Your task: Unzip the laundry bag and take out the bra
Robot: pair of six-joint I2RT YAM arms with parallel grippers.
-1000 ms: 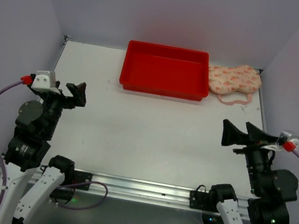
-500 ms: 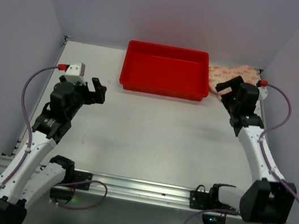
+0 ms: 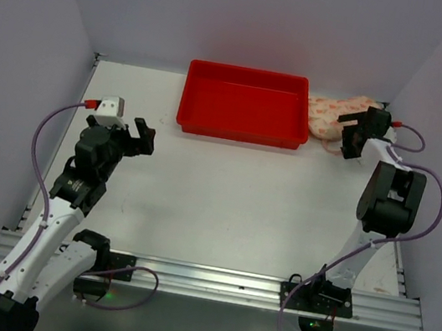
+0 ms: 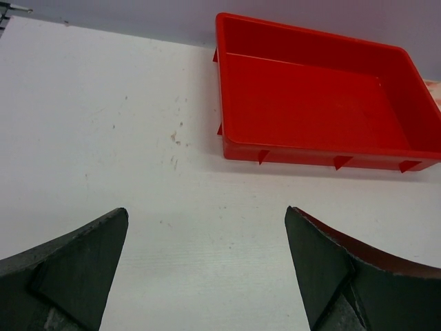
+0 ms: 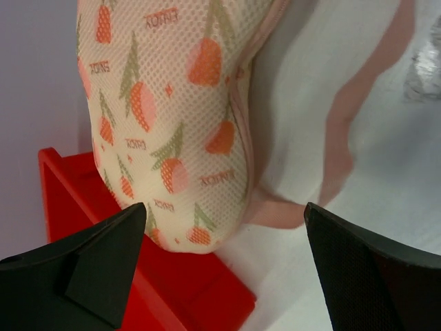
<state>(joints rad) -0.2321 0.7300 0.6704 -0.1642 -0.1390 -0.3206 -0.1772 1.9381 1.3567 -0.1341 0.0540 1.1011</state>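
Note:
The laundry bag (image 3: 329,116) is a cream mesh pouch with salmon tulip print, lying shut at the table's far right beside the red tray (image 3: 245,104). Close up, the laundry bag (image 5: 165,117) fills the upper left of the right wrist view, with its pink strap loop (image 5: 344,148) trailing on the table. My right gripper (image 3: 353,134) hovers open over the bag's right half, jaws wide and empty; in its own view the right gripper (image 5: 224,241) frames the bag's end. My left gripper (image 3: 144,136) is open above bare table left of the tray. The bra is hidden.
The red tray (image 4: 324,100) holds nothing and sits at the back middle, its right end touching the bag. Grey walls close in the table on the left, right and back. White table surface (image 4: 124,131) stretches between the arms.
The right arm has swung from the near right up to the far corner over the bag. The left arm has stretched forward and stays put since half a second ago.

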